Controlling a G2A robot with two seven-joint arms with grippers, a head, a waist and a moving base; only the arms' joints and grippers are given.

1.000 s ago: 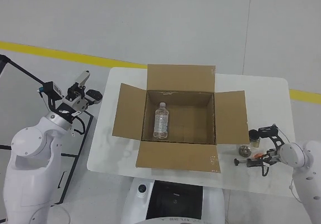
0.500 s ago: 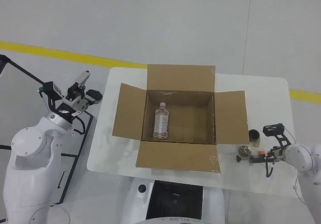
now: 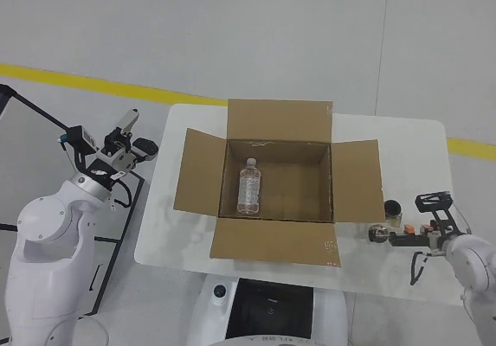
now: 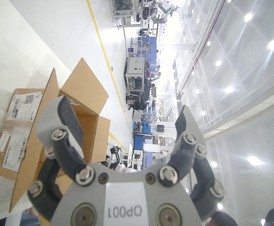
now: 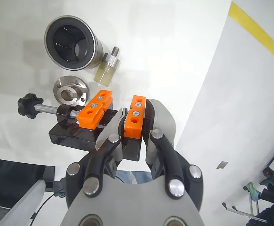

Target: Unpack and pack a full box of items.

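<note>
An open cardboard box stands mid-table with a clear plastic bottle lying inside. To its right, near the front edge, my right gripper is shut on a small black vise. In the right wrist view the gripper clamps one orange jaw block of the vise, whose base is off the table surface. My left gripper hangs off the table's left side, raised. In its wrist view the left gripper is open and holds nothing, with the box beyond it.
Beside the vise lie a dark cylindrical bearing, a round metal flange and a small threaded stud. The white table ends close behind the right gripper. The box flaps spread outward on all sides.
My right gripper has lifted the vise a little off the table, and its arm has swung outward. The left arm has not moved.
</note>
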